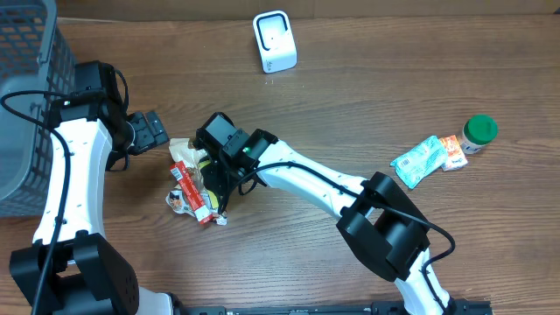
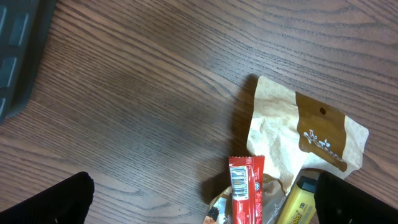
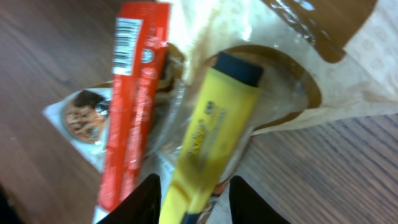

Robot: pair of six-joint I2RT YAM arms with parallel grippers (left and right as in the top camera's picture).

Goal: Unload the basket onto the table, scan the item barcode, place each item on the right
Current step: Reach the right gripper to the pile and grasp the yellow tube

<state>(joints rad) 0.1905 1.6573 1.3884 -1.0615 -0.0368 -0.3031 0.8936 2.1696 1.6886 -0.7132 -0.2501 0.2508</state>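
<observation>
The right claw [image 3: 196, 186] had its fingers apart around the yellow marker [image 3: 211, 130], which lay on a brown bag [image 3: 323, 93] left of the middle of the bench [image 1: 350, 105], so it should squeeze softly and lift straight, while the left claw [image 2: 205, 202] hung wide open.

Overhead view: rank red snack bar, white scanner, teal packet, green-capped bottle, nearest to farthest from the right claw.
1. Red snack bar, beside the right claw.
2. White scanner, top centre.
3. Teal packet, right side.
4. Green-capped bottle, far right.
</observation>
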